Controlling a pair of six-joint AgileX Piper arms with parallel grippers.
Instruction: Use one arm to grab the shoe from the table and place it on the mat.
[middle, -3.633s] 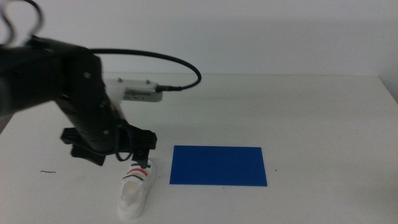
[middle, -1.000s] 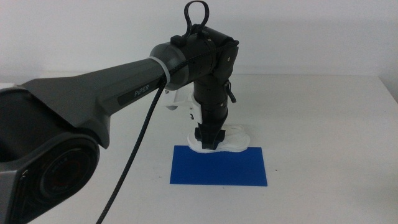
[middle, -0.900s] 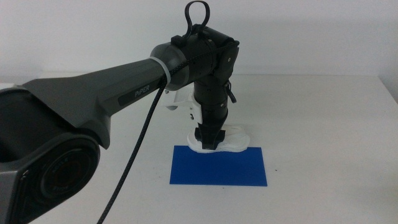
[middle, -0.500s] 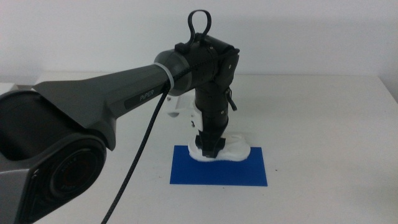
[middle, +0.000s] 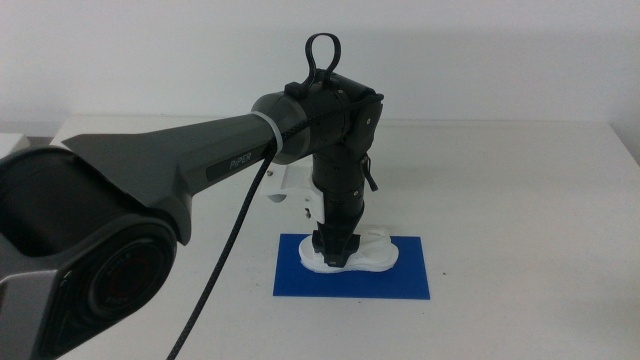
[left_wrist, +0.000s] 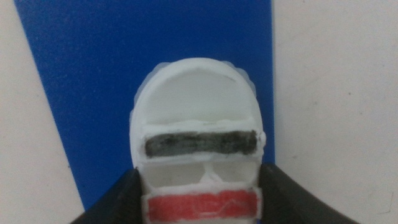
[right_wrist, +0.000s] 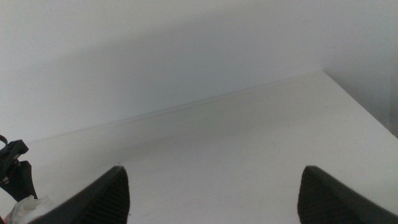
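The left arm (middle: 200, 160) reaches in from the left. Its gripper (middle: 333, 250) points straight down and is shut on the white shoe (middle: 374, 252). The shoe sits low over the far part of the blue mat (middle: 400, 280); I cannot tell whether it touches. In the left wrist view the jaws clamp the sides of the shoe (left_wrist: 198, 112), with its dark and red straps showing and the mat (left_wrist: 93, 74) beneath. The right gripper (right_wrist: 212, 186) is open and empty, out of the middle view.
The white table (middle: 520, 200) surrounds the mat, with bare surface to its right and front. The right wrist view shows the table's far edge (right_wrist: 249, 93) and the left gripper (right_wrist: 15, 171) at a distance.
The left gripper has carried the shoe from the table at the front left to the mat. In the last second it moved forward and down from the mat's far edge onto the blue.
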